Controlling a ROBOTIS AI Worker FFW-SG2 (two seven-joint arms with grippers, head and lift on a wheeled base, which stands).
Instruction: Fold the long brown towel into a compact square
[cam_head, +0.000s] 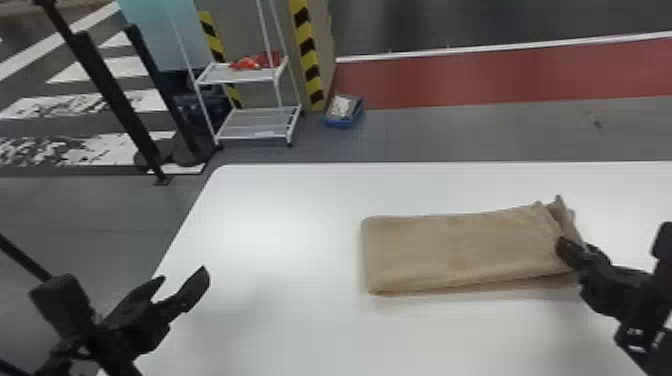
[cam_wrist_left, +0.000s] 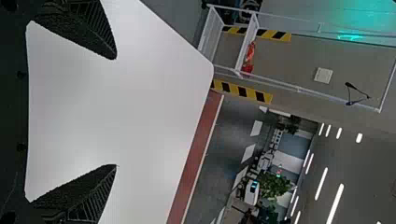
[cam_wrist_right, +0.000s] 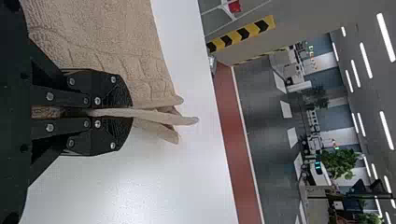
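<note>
The brown towel (cam_head: 460, 247) lies folded as a long flat rectangle on the right part of the white table (cam_head: 280, 225), its right end bunched up with loose corners. At that right end is my right gripper (cam_head: 575, 252); in the right wrist view the same gripper (cam_wrist_right: 119, 113) is shut on a layer of the towel (cam_wrist_right: 116, 37), whose edges stick out past the fingers. My left gripper (cam_head: 182, 285) stands open over the table's left edge, well away from the towel. In the left wrist view, bare tabletop lies between the spread fingers of the left gripper (cam_wrist_left: 114, 112).
Beyond the table stand a white wire shelf cart (cam_head: 250, 75) with red items on it and a blue bin (cam_head: 344, 111) on the floor. Black posts (cam_head: 115, 95) rise at the far left. The table's left edge slants below the left gripper.
</note>
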